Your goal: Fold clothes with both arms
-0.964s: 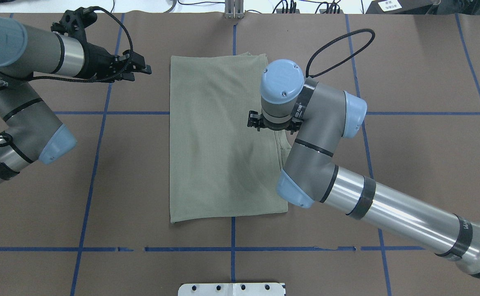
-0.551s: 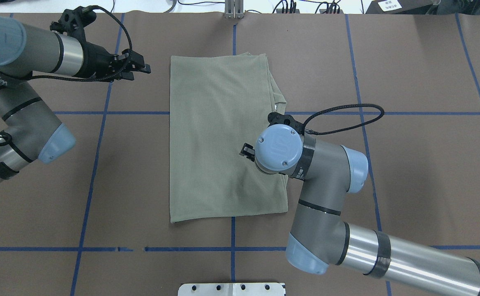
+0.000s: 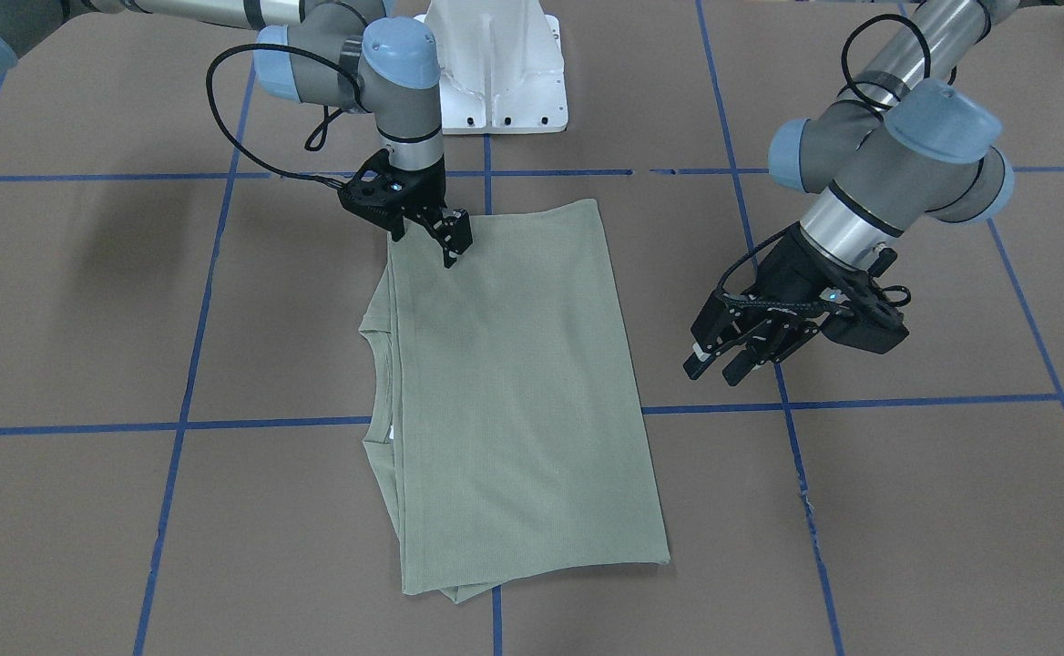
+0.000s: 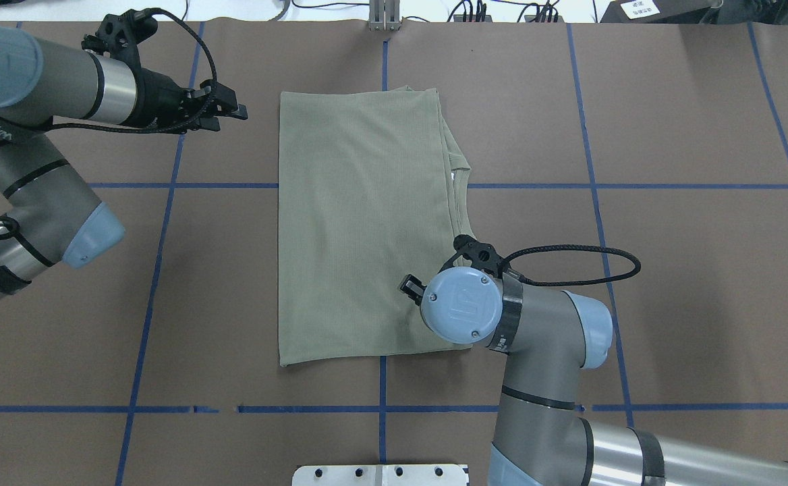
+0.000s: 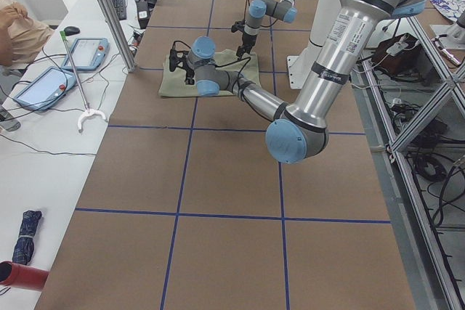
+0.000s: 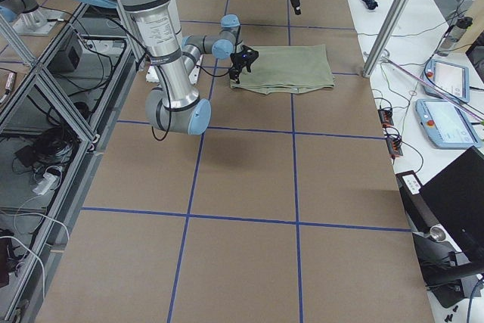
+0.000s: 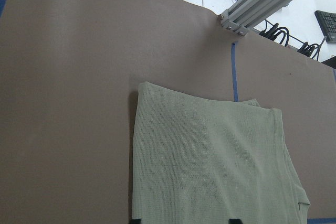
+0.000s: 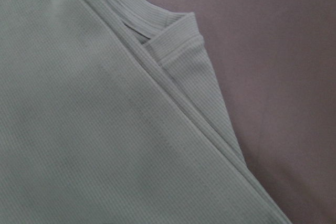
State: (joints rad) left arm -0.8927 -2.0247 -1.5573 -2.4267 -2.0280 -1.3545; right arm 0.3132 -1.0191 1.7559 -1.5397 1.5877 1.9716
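My open, empty right hand (image 3: 455, 248) hangs low over the near corner of the folded shirt (image 4: 360, 223), seemingly to grasp it, while my open left hand (image 3: 712, 371) hovers clear.

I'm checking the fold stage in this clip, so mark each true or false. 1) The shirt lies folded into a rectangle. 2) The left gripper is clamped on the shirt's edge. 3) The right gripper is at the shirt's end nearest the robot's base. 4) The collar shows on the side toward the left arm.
1) True. The shirt lies flat on the table as a folded rectangle.
2) False. The left gripper is open above bare table, apart from the shirt.
3) True. The right gripper is over the corner closest to the base.
4) False. The collar peeks out on the right arm's side.
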